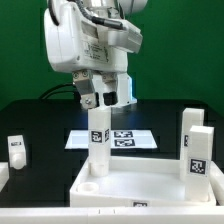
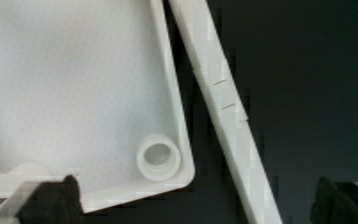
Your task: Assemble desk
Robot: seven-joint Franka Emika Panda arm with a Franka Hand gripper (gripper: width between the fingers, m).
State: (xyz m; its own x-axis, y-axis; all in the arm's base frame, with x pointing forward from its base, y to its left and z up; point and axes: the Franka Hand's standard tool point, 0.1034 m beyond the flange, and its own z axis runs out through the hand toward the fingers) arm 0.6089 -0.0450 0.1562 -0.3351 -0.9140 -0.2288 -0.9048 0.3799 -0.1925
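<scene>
The white tabletop panel (image 1: 140,178) lies flat at the front. One white tagged leg (image 1: 97,135) stands upright at its corner on the exterior view's left. A second tagged leg (image 1: 197,152) stands at the panel's other side. A third leg (image 1: 16,150) sits on the black table at the exterior view's far left. My gripper (image 1: 100,98) hangs just above the top of the upright leg, jaws wide apart and empty. The wrist view shows the panel (image 2: 69,90), a round hole (image 2: 158,153) at its corner, and my dark fingertips (image 2: 51,198) with the gripper (image 2: 197,192) open.
The marker board (image 1: 125,139) lies on the black table behind the panel. A white block (image 1: 190,120) stands at the back on the exterior view's right. A thin white rail (image 2: 220,95) runs along the panel's edge. A green wall is behind.
</scene>
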